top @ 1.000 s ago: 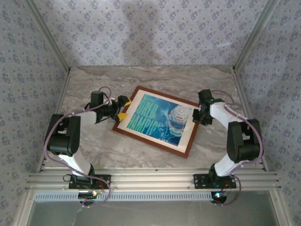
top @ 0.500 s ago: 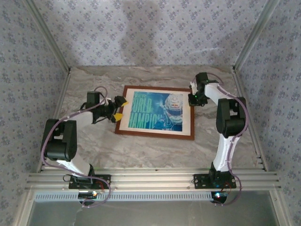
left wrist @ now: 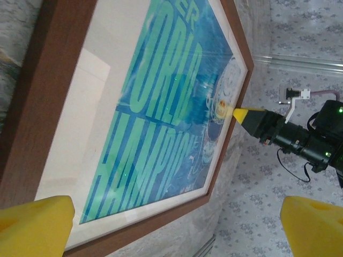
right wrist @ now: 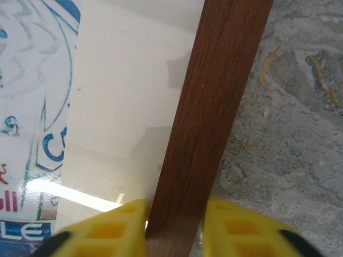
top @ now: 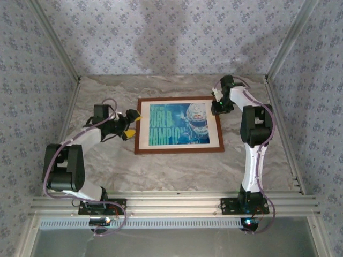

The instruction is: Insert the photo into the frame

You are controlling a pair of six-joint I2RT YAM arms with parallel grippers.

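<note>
Jaws of right gripper (right wrist: 174,227) astride frame (top: 179,152) edge, frame lengthwise left-right.

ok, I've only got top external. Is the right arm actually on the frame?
Observer: From its wrist camera, the right gripper straddles the frame's wooden rail, one yellow finger on each side; can't tell whether they pinch.
Operator: Left arm?
Observer: The left gripper has its jaws wide open, gripping nothing; frame edge just ahead.
Operator: Photo seated?
Observer: The photo sits flat inside the cream mat, glare across it.
</note>
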